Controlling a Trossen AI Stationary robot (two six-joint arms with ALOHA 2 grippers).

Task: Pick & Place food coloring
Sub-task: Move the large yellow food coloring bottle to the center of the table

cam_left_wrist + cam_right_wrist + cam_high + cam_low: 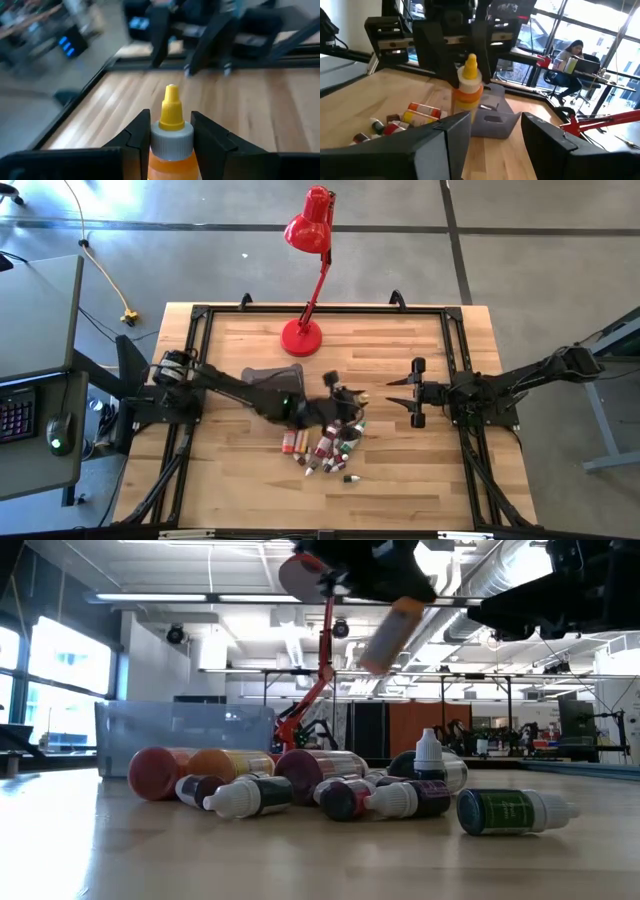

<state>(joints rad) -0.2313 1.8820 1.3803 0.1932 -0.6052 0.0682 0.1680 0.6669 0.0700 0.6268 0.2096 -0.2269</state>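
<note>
A: Pale plank worktop (400,480), smooth and striped with grain; grey rectangular tub (492,120) just behind the left hand (171,137).

B: Right below that hand, a heap of tiny rounded squeeze bottles (330,790), glossy, lying on their sides.

A: Left hand clamped on one orange bottle (171,150), lifted off the heap: grey ribbed collar, yellow cone tip.

B: Right hand (413,393) close by the left, fingers apart, holding nothing.

Bare desk (240,470) lies open at seven o'clock and toward five. At centre the scattered bottles (325,448) block passage — grey tub (272,376) and red lamp (303,335) crowd eleven to twelve.
</note>
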